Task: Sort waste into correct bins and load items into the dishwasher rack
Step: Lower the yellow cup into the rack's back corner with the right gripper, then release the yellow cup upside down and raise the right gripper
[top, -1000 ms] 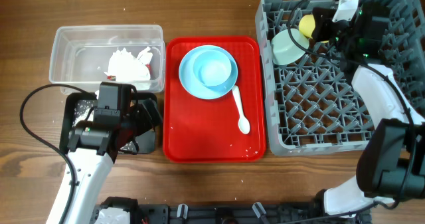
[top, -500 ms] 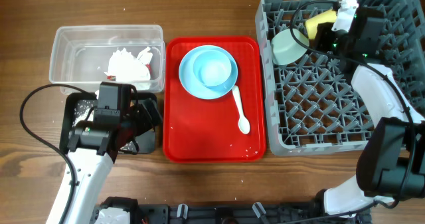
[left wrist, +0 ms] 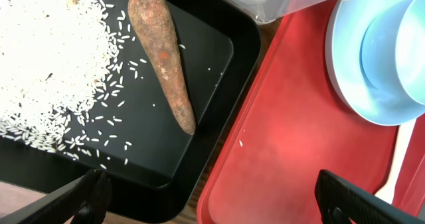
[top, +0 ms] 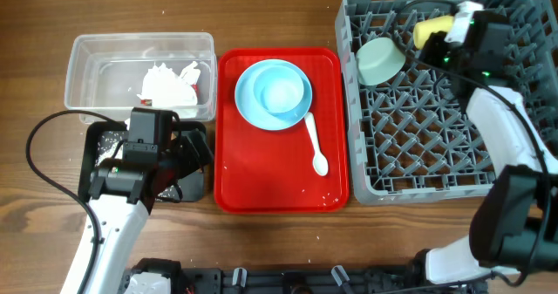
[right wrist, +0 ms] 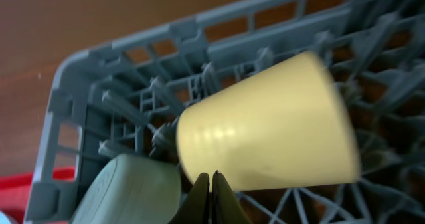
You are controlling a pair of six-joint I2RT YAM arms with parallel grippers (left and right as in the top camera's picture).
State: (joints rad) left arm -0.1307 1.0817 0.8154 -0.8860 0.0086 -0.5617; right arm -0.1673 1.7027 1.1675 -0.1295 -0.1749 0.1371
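Note:
My right gripper (top: pixel 442 34) is shut and empty beside the small yellow cup (top: pixel 430 27), which lies tilted on its side over the far left part of the grey dishwasher rack (top: pixel 436 146). In the right wrist view the cup (right wrist: pixel 265 134) fills the middle above my shut fingers (right wrist: pixel 212 184), with the pale green bowl (right wrist: pixel 126 191) beside it. My left gripper (left wrist: pixel 219 197) is open and empty over the edge between the black bin (left wrist: pixel 219 44) and the red tray (left wrist: pixel 285 151). The brown carrot (left wrist: pixel 163 58) and rice crumbs (left wrist: pixel 46 58) lie in the black bin.
The clear bin (top: pixel 87 58) holds white tissue (top: pixel 166 85). On the red tray (top: pixel 261 181) sit the light blue plate (top: pixel 248 98), the small light blue bowl (top: pixel 281 93) on it, and the white spoon (top: pixel 316 146). The pale green bowl (top: pixel 381 60) lies in the rack.
My right gripper has pushed the yellow cup rightward over the rack, away from the green bowl. The left arm has not moved.

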